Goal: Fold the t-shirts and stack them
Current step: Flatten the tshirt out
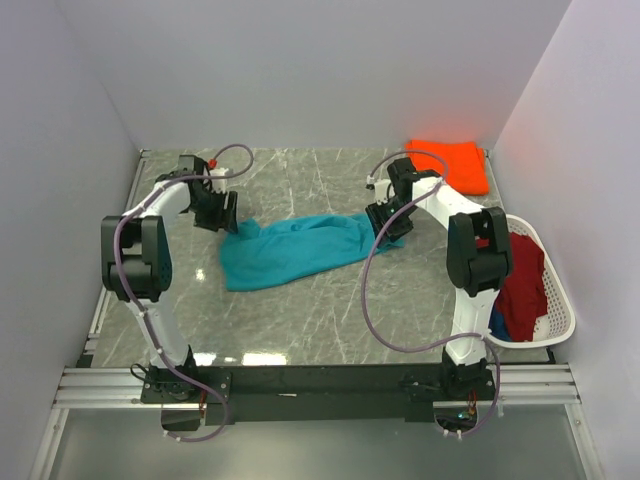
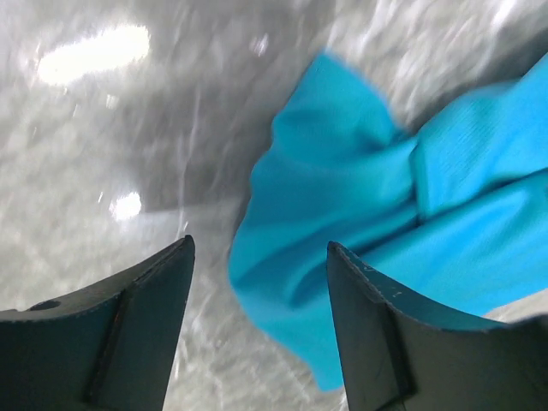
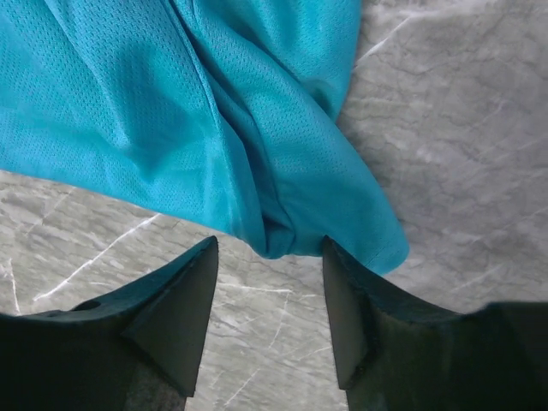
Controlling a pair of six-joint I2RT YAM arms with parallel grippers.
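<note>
Rightward sit an orange shirt [image 1: 452,164] and basket [image 1: 562,300] (red shirt [image 1: 522,285] inside).

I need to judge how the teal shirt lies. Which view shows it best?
The top view: the whole teal shirt shows, crumpled lengthwise. The left wrist view gives only a blurred end; the right wrist view gives one sharp corner, close up.

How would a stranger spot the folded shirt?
Look to the grey marbled table's far right corner, beyond the white plastic laundry basket. The bright orange cloth t-shirt there is folded flat, unlike the crumpled teal cloth t-shirt mid-table.
</note>
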